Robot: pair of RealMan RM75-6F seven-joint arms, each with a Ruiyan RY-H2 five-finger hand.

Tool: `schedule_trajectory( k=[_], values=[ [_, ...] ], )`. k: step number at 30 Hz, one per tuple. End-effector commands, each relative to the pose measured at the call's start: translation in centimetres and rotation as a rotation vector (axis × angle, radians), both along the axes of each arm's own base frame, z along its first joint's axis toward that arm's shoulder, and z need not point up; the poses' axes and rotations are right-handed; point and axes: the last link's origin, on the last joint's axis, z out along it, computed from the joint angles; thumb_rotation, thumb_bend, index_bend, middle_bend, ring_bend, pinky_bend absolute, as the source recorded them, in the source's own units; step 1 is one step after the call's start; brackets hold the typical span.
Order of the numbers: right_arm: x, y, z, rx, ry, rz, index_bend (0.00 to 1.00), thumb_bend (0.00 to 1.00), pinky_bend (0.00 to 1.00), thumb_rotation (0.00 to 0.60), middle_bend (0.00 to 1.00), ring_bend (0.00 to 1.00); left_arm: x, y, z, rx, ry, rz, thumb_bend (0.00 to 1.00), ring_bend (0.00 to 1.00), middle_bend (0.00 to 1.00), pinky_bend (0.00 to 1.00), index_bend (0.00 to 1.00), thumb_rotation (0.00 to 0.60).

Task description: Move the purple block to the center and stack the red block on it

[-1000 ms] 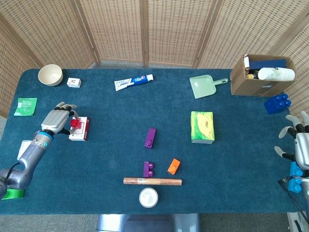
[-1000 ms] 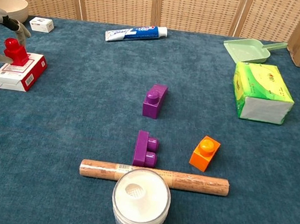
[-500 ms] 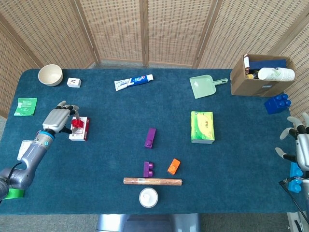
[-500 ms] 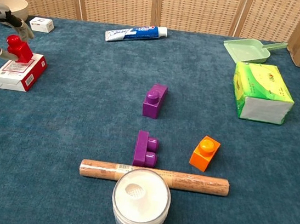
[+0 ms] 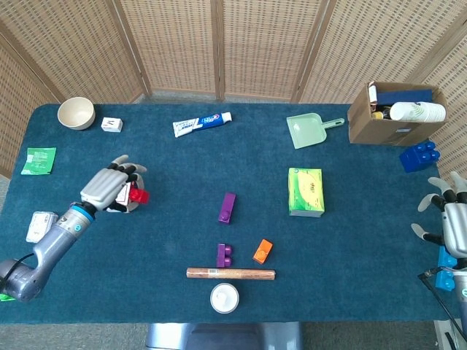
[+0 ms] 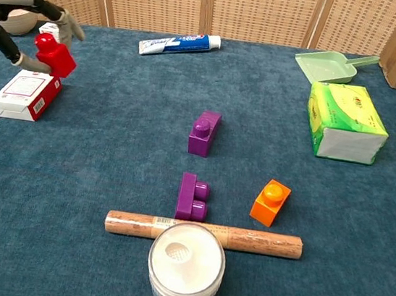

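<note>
The red block (image 6: 55,57) is being held in the fingers of the left hand (image 5: 111,189), lifted just above one red-and-white carton (image 6: 26,93). The right hand (image 5: 450,219) is being kept at the desk (image 5: 168,233) edge, fingers spread, gripping nothing. Two purple blocks are being counted: the single-stud purple block (image 6: 203,133) mid-desk and a double-stud one (image 6: 192,196) nearer. One orange block (image 6: 270,201) is lying beside it. No writing is being resolved.
</note>
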Motion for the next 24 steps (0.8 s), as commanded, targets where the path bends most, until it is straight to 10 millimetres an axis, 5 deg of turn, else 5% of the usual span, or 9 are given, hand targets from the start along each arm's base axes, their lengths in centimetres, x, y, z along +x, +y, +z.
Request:
schedule_trajectory(
  k=[1,12,24],
  values=[
    [0.0,0.2,-0.1,0.005,-0.003,0.004,0.55,0.13,0.14,0.6,0.22,0.0,2.4,-0.6,-0.5,-0.031,-0.006,-0.087,0.39,0.2,0.23,0.0,0.56,0.6],
    [0.1,0.7,-0.5,0.039,-0.034,0.03,0.35,0.13,0.13,0.6,0.22,0.0,8.6,0.1,-5.3,-0.124,-0.013,-0.216,0.39,0.19,0.23,0.0,0.57,0.6],
    [-0.3,1.4,0.1,0.035,-0.039,0.044,0.33,0.12,0.11,0.6,0.2,0.0,11.7,1.5,-9.9,-0.162,0.002,-0.237,0.38,0.19,0.23,0.0,0.57,0.6]
  ],
)
